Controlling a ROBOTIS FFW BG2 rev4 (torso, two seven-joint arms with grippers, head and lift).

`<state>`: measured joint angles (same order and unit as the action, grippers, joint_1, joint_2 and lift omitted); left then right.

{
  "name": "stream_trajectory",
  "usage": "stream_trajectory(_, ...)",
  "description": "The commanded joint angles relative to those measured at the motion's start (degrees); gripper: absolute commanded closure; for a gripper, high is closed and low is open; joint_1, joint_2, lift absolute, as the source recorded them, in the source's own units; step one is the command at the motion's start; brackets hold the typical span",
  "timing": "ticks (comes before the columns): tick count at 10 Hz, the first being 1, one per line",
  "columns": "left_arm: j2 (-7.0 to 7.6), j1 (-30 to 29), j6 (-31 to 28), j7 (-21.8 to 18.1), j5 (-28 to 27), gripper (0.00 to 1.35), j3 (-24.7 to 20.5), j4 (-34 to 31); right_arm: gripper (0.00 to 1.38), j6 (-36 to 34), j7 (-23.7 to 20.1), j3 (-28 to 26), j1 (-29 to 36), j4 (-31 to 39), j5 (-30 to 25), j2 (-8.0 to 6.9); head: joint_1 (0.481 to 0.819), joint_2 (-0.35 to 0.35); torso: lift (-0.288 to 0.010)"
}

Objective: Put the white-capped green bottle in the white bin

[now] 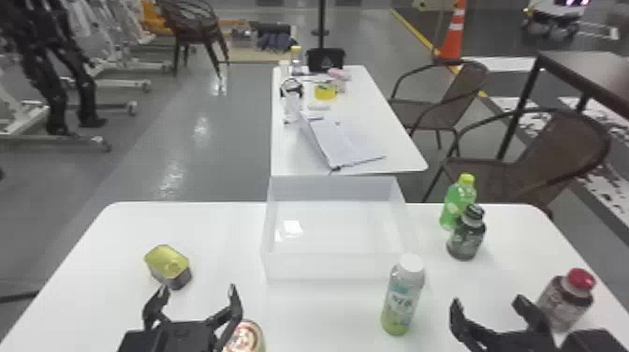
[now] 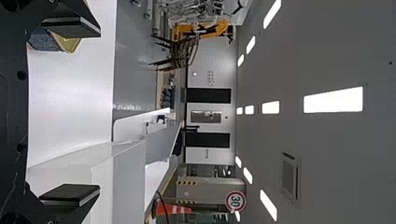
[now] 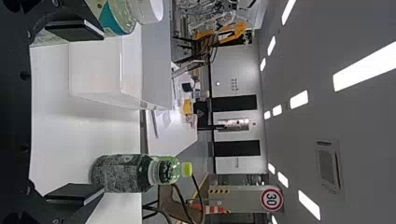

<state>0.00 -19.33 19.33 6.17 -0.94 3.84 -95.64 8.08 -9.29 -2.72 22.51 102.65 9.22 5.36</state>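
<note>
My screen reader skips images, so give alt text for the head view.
A white-capped green bottle stands on a white table by the near right corner of the white bin, between open left tool and open right tool. Three more bottles stand at right.

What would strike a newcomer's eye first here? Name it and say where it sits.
First, the big white bin, at the middle of the table's far side. Next, the white-capped bottle, upright by the bin's near right corner, between the left gripper and right gripper. Then the bright colours: a red cap at the table's right and an orange cone far behind.
</note>
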Motion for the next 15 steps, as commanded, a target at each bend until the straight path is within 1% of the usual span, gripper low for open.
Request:
stream_trajectory(1, -0.15, 0.0, 0.5, 0.1, -0.2, 0.13, -0.1, 0.2, 0.14, 0.0, -0.2, 0.0, -0.1, -0.1, 0.0, 0.00, 0.549, 0.000, -0.100)
stream_trajectory(2, -0.15, 0.2, 0.9, 0.0, -0.2, 0.13, -0.1, 0.4, 0.14, 0.0, -1.1, 0.0, -0.5, -0.4, 0.2, 0.00, 0.549, 0.000, -0.100)
stream_trajectory(3, -0.15, 0.3, 0.7, 0.0, 0.1, 0.13, -0.1, 0.5, 0.14, -0.4, -2.9, 0.0, -1.2, -1.1, 0.4, 0.27, 0.549, 0.000, -0.100)
stream_trajectory(6, -0.15, 0.5, 1.0, 0.0, 0.1, 0.13, -0.1, 0.8, 0.14, -5.4, -9.9, 0.4, -4.4, -2.3, 0.2, 1.14, 0.549, 0.000, -0.100)
stream_trajectory(7, -0.15, 0.6, 1.1, 0.0, 0.1, 0.13, -0.1, 0.8, 0.14, -7.5, -11.9, 0.9, -5.4, -2.4, 0.0, 1.67, 0.549, 0.000, -0.100)
stream_trajectory(9, -0.15, 0.6, 1.3, 0.1, 0.0, 0.13, -0.1, 0.9, 0.14, -13.9, -16.6, 1.6, -6.3, -0.5, -0.5, 2.81, 0.549, 0.000, -0.100)
stream_trajectory(10, -0.15, 0.7, 1.4, 0.0, 0.0, 0.13, -0.1, 1.1, 0.14, -16.2, -18.3, 2.0, -7.0, -0.6, -0.6, 3.17, 0.549, 0.000, -0.100)
stream_trajectory(11, -0.15, 0.8, 1.5, 0.0, 0.1, 0.13, -0.1, 1.2, 0.14, -16.5, -19.7, 2.7, -8.2, -1.8, -0.4, 3.52, 0.549, 0.000, -0.100)
stream_trajectory(12, -0.15, 1.0, 1.5, 0.0, 0.1, 0.13, -0.1, 1.3, 0.14, -17.0, -22.0, 3.0, -9.4, -3.3, -0.8, 3.52, 0.549, 0.000, -0.100)
stream_trajectory(14, -0.15, 1.1, 2.1, 0.0, 0.2, 0.13, 0.0, 1.6, 0.14, -18.0, -23.8, 3.2, -11.0, -5.8, -1.2, 3.52, 0.549, 0.000, -0.100)
stream_trajectory(15, -0.15, 1.2, 2.5, 0.1, 0.4, 0.13, 0.0, 1.9, 0.14, -18.0, -25.4, 3.2, -12.1, -7.6, -1.4, 3.61, 0.549, 0.000, -0.100)
